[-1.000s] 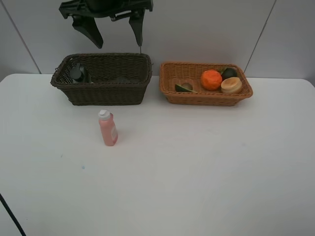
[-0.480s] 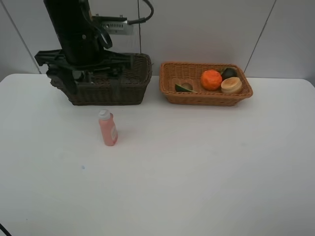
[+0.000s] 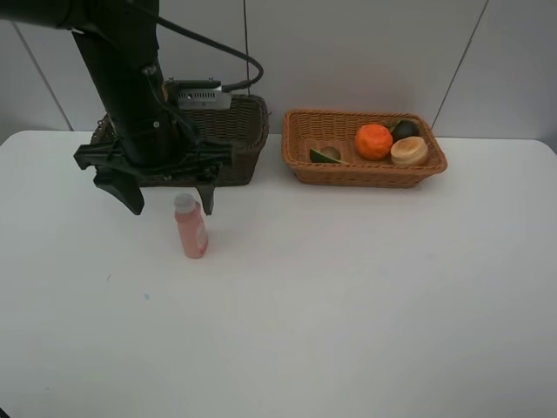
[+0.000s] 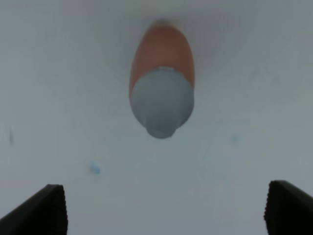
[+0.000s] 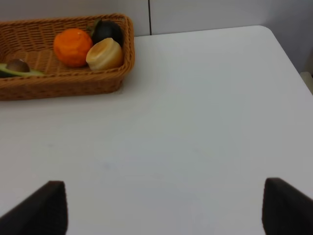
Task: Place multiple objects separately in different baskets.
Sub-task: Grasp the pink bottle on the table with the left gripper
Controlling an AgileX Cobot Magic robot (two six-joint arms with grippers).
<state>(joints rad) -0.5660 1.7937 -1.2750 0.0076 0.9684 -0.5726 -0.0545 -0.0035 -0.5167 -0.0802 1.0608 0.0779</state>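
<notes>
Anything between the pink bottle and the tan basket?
No. Only bare white table separates the pink bottle from the tan basket, seen in the exterior high view.

My white table (image 3: 365, 296) fills most of the scene; behind its far edge stands a pale grey panelled wall (image 3: 365, 52) with thin dark seams. Light is soft and even across the table

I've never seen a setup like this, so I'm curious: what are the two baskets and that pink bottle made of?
Both the dark brown basket and the tan basket look woven, wicker or a plastic imitation; the crossing strands show on their walls. The pink bottle looks like smooth, slightly glossy plastic with a white cap, though glass can't be ruled out.
</notes>
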